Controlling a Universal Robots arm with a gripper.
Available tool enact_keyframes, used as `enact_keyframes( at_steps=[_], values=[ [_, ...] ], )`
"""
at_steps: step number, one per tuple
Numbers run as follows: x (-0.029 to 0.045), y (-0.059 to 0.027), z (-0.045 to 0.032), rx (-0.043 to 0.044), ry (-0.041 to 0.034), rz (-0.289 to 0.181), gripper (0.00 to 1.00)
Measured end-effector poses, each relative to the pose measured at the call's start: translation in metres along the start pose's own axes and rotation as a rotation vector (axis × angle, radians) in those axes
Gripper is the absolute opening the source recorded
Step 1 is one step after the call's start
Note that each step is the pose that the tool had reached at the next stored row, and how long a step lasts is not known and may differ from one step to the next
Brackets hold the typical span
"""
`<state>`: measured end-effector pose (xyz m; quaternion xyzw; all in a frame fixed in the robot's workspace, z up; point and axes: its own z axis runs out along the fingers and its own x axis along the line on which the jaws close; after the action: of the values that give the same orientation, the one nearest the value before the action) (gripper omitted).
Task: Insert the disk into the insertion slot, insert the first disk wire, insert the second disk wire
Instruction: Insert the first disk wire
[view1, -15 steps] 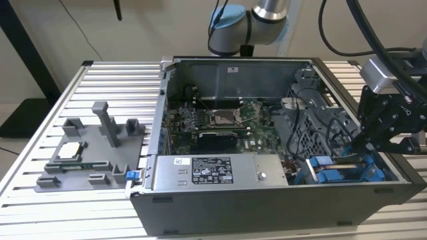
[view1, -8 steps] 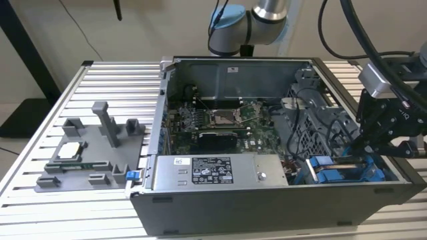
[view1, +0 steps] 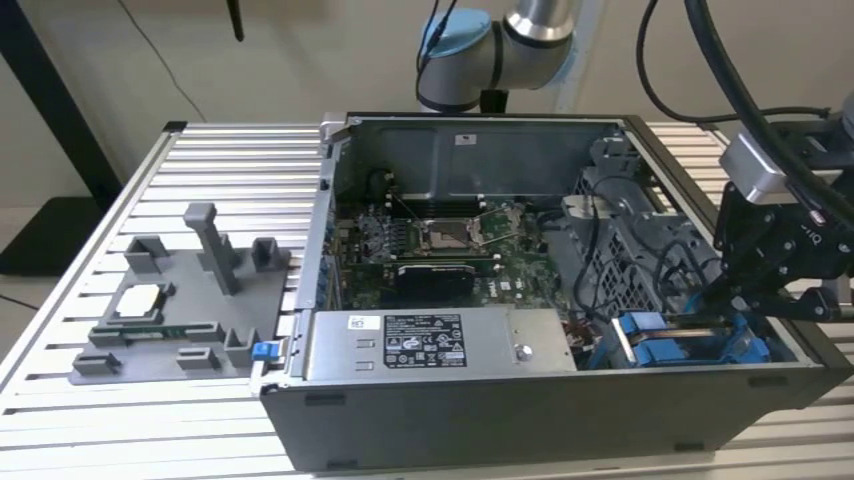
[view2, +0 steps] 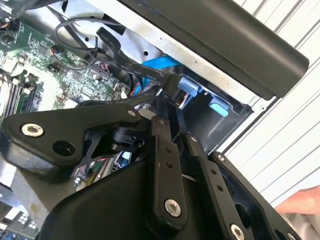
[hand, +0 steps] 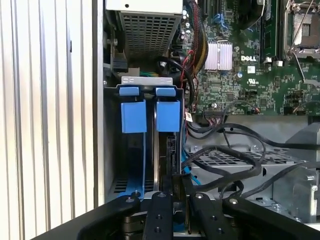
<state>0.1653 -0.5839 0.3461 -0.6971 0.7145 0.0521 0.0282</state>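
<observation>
gripper (hand: 172, 186) narrow, pinching what looks like a black wire plug (view2: 170, 82). disk (hand: 168, 150) sits on edge in insertion slot (hand: 111, 150), case (view1: 534, 410) corner by power-supply box (view1: 427, 345). disk's rigid, heavyish, shock-sensitive: hold blue frame (hand: 167, 115) edges.

Small print on the label (view1: 423, 340) of the power-supply box (view1: 531, 328) is illegible, and white lettering (hand: 249, 58) marks the motherboard (hand: 235, 90).

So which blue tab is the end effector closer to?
The blue tab nearer the motherboard, in line with the end effector; the other tab sits by the case wall.
</observation>
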Motion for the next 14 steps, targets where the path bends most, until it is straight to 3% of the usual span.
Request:
enact_keyframes(
  at_steps=[14],
  values=[
    [0.0008,-0.0002,0.0061,0.0,0.0004,0.0,0.0]
  ],
)
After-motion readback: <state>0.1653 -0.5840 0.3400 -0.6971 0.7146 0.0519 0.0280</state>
